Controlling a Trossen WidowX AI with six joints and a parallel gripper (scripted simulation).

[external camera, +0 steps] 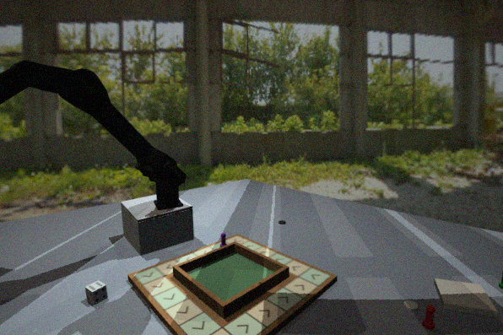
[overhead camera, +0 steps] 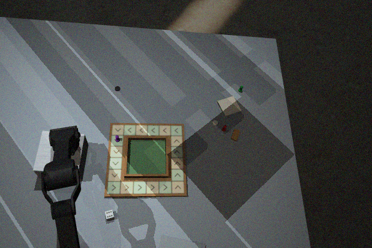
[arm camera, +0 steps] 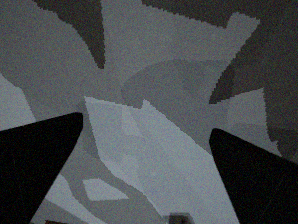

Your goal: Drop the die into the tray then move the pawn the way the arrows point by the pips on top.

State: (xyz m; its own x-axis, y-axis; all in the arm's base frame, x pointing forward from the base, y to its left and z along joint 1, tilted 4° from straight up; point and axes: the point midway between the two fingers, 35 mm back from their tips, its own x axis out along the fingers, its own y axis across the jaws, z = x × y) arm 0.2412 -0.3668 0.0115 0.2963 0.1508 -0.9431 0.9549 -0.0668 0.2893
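Observation:
The white die (overhead camera: 109, 215) (external camera: 96, 293) rests on the table near the board's lower-left corner in the top view, six pips on top. The board (overhead camera: 146, 195) has arrow squares around the green-floored dice tray (overhead camera: 146, 157) (external camera: 229, 278), which is empty. The purple pawn (overhead camera: 117, 138) (external camera: 223, 240) stands on the left column's second square from the top in the top view. My gripper (arm camera: 148, 127) is open and empty above the table; it is outside the top and exterior views. A small dark block at the wrist view's bottom edge may be the die.
The arm's base block (overhead camera: 42, 152) (external camera: 164, 231) stands left of the board. A black disc (overhead camera: 117, 88) (external camera: 282, 222) lies behind it. Right of the board are a beige block (overhead camera: 229, 105), a pale disc (overhead camera: 215, 122), red pawn (overhead camera: 224, 128), orange block (overhead camera: 235, 135) and green pawn (overhead camera: 241, 89).

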